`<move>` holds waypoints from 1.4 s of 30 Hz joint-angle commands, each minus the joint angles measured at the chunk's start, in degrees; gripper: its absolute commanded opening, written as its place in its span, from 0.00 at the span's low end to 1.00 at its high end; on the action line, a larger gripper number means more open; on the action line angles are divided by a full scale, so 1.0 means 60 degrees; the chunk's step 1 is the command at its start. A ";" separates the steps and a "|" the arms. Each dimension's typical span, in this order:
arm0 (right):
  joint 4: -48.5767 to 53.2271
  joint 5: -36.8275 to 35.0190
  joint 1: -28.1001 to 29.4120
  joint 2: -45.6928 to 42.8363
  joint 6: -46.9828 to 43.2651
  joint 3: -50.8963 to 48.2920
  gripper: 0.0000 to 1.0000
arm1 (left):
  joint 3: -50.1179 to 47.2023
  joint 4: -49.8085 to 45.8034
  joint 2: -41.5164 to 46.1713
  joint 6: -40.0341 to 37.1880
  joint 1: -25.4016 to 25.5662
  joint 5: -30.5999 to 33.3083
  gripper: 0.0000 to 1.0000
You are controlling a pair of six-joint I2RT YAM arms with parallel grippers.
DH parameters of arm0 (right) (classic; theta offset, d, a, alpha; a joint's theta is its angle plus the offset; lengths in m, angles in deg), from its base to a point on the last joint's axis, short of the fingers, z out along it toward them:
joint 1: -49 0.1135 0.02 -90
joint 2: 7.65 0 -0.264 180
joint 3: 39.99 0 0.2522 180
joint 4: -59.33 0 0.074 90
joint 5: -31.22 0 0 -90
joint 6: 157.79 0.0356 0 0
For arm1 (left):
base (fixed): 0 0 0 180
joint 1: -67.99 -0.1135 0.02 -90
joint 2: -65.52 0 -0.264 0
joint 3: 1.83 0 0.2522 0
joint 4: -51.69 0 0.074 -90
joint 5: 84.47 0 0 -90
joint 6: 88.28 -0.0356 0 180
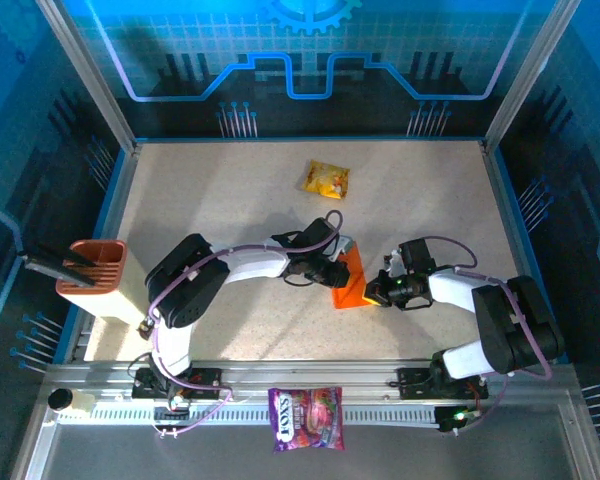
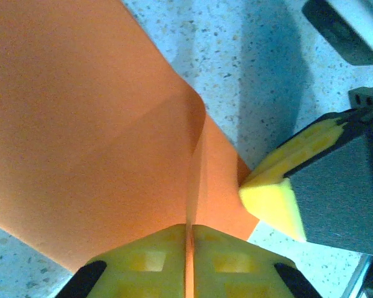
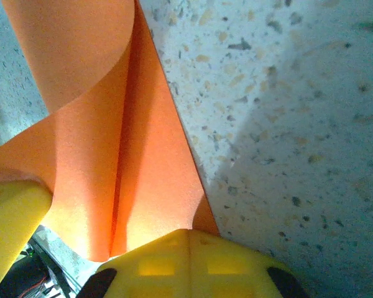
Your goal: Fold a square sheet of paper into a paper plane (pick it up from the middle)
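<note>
**Top view, left to right.** An orange-brown holder [image 1: 90, 262] stands at the table's left edge. A purple printed bag [image 1: 306, 418] lies on the rail in front of the near edge. A glossy yellow snack packet [image 1: 325, 179] lies toward the far edge, about midway along it. Just right of the table's centre, the left gripper [image 1: 337, 272] meets the square sheet of paper [image 1: 354, 286], which rests partly on the table [image 1: 230, 190].

**Left wrist view.** The left gripper [image 2: 189, 239] is around an upright fold of the sheet [image 2: 81, 143], and orange shows in the seam between its fingers.

**Right side.** The right gripper [image 1: 379, 292] touches the sheet's right edge.

**Right wrist view.** Its fingers [image 3: 155, 264] are pressed together against the sheet [image 3: 87, 155]. Whether paper lies between them cannot be told.
</note>
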 commanded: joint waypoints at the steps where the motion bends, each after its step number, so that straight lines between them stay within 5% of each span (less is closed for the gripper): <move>1: 0.0865 -0.1174 0.0075 0.0206 -0.0165 -0.0059 0.00 | 0.0070 -0.0247 -0.0177 -0.0319 -0.0100 -0.0033 0.11; 24: 0.0983 -0.1243 0.0081 0.0191 -0.0167 0.0021 0.00 | 0.0082 -0.0073 -0.0411 -0.0476 -0.0185 0.0846 0.06; 42: 0.1005 -0.1235 0.0094 0.0207 -0.0181 0.0029 0.00 | 0.0069 0.0399 -0.0601 -0.0634 -0.0193 0.0577 0.08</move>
